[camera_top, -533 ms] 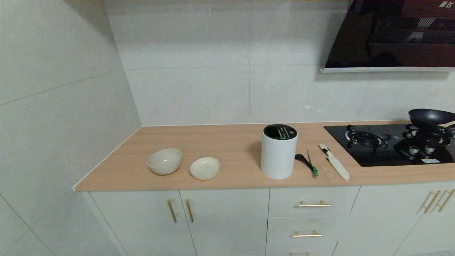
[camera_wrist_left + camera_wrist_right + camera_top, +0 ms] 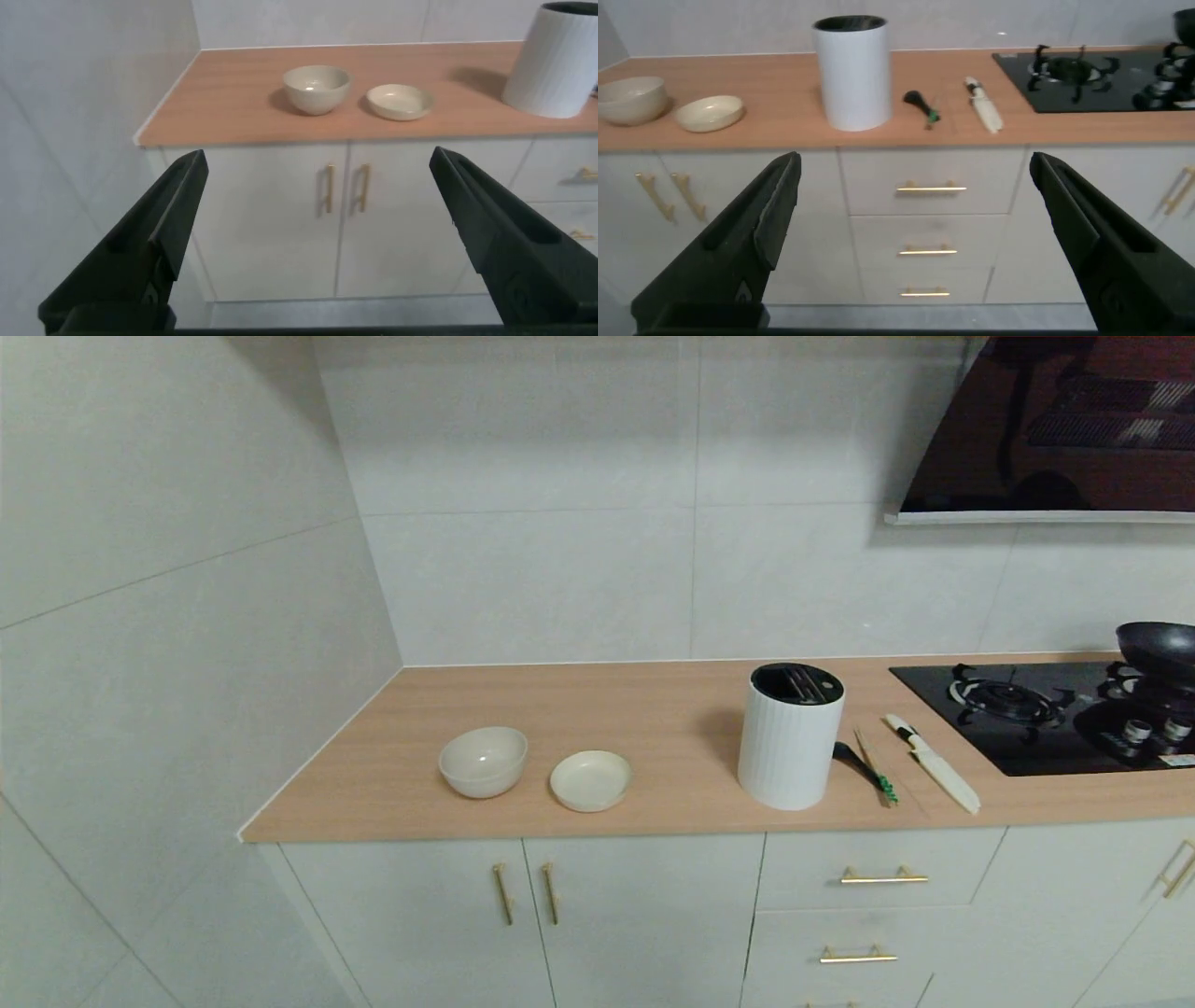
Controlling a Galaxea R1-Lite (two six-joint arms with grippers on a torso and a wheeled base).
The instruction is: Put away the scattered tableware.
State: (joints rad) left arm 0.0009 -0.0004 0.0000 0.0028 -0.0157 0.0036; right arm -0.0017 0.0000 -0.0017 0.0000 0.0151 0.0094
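A: What is altered since the preceding frame?
B: The whole head view is displaced sideways, so the camera is judged to have moved left. No tableware is disturbed and none is yet put away.
A: Where is the tableware placed?
B: On the worktop (image 2: 653, 709). A bowl (image 2: 484, 762) and a dish (image 2: 590, 780) lie at 9 o'clock of the white holder (image 2: 790, 737). A spoon (image 2: 851, 756), chopsticks (image 2: 876, 773) and a knife (image 2: 934, 775) lie at 3 o'clock, beside the hob (image 2: 1027, 728).
A: And the grippers?
B: The left gripper (image 2: 318, 159) and right gripper (image 2: 913, 159) are held before the cabinets, jaws spread wide, nothing grasped. Bare worktop is left at 12 o'clock of the bowl; the front edge lies near at 6 o'clock.
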